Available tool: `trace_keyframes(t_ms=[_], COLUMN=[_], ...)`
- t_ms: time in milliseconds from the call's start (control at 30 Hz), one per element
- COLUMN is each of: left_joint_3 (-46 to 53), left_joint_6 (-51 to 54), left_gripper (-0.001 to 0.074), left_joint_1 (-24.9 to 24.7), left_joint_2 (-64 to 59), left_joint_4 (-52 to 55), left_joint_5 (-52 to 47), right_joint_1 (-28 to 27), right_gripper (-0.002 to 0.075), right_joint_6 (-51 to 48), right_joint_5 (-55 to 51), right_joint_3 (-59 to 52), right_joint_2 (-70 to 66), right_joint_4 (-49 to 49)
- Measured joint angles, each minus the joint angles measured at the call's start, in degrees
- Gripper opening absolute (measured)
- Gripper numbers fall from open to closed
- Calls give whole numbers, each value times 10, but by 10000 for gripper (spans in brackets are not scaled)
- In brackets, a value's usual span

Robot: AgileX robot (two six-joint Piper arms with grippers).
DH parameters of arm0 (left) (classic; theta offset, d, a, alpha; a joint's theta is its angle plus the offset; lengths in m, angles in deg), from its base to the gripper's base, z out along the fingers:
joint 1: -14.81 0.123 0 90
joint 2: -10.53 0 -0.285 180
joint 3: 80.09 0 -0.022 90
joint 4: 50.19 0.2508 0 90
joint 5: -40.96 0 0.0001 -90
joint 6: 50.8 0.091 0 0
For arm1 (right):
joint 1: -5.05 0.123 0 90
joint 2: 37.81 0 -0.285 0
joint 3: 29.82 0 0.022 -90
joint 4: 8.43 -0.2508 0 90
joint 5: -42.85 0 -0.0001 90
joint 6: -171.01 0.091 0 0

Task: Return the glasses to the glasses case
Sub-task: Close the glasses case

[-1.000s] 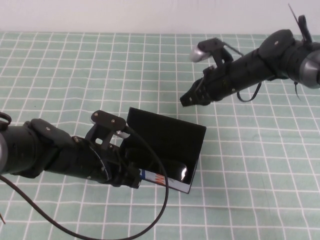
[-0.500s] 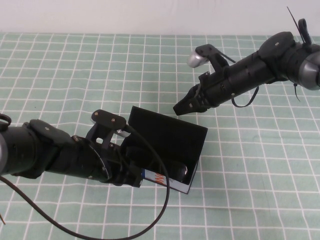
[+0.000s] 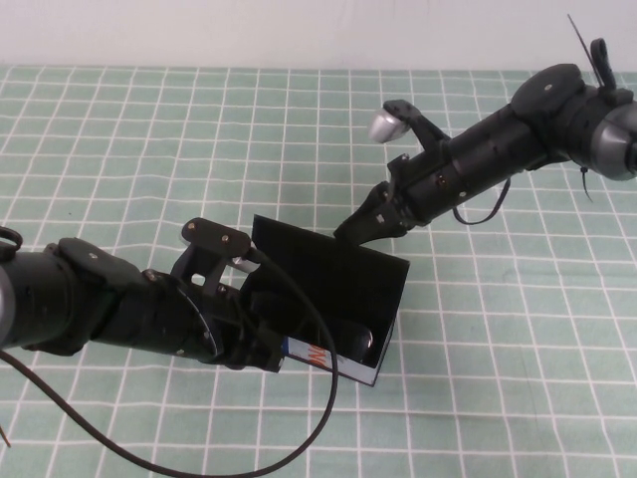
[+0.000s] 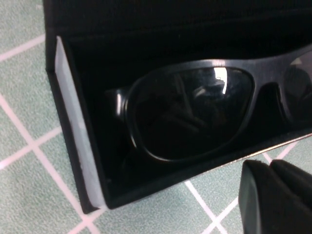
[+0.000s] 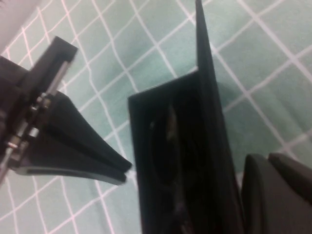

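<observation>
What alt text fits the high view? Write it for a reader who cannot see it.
Black glasses lie inside an open black glasses case on a green checked tablecloth, its lid raised. The shut right gripper reaches down to the lid's top edge, while the left gripper sits at the case's near left end.

High view looks down; both wrist views closely share the glasses case (image 3: 343,284).

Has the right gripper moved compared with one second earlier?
Yes. The shut right gripper has come across to the robot's left, from above the mat to the raised lid edge of the glasses case.
</observation>
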Motion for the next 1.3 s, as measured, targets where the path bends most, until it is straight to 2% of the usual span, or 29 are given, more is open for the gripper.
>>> trace_keyframes(t_ms=[233, 467, 967, 1300], left_joint_3=[0, 0, -1, -1], left_joint_6=[0, 0, 15, 15], left_gripper=[-4, -4, -4, -4], left_joint_1=[0, 0, 0, 0], left_joint_2=[0, 0, 2, 89], left_joint_4=[0, 0, 0, 13], left_joint_5=[0, 0, -18, -97], right_joint_1=[39, 85, 87, 88], right_gripper=[-13, -13, -13, -13], right_joint_6=[0, 17, 41, 52], right_joint_5=[0, -2, -2, -2], right_joint_3=[0, 0, 0, 0], right_joint_2=[0, 0, 0, 0], right_joint_4=[-1, 46, 79, 88])
